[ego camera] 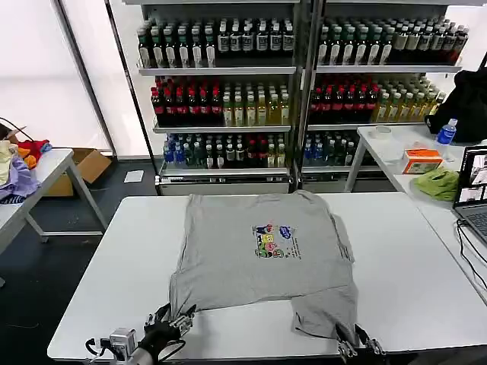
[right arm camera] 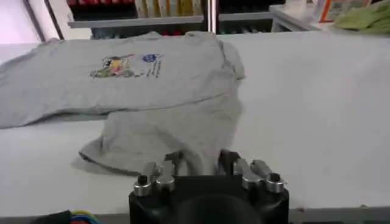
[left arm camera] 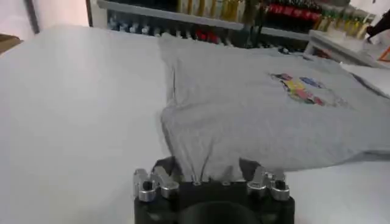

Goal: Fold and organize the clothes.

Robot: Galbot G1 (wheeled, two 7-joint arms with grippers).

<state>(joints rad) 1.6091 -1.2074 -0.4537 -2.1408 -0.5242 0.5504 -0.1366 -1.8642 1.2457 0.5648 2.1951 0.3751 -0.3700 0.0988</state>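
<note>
A light grey short-sleeved shirt [ego camera: 259,258] with a small multicoloured chest print [ego camera: 272,241] lies spread on the white table [ego camera: 114,266], collar toward the right. My left gripper [ego camera: 176,322] is at the hem's near left corner. Its fingers [left arm camera: 166,168] are nearly shut, closing, with the hem [left arm camera: 207,167] lying between them. My right gripper [ego camera: 358,341] is at the near right corner, where the cloth reaches the table's front edge. Its fingers [right arm camera: 226,161] are closer together, shut on a bunched fold of the shirt [right arm camera: 198,159].
Drink shelves [ego camera: 228,91] stand behind the table. At the right, a second table holds a lime-green cloth lump [ego camera: 438,184], an orange box [ego camera: 421,160] and a laptop [ego camera: 473,190]. At the left, another table carries coloured garments [ego camera: 17,163].
</note>
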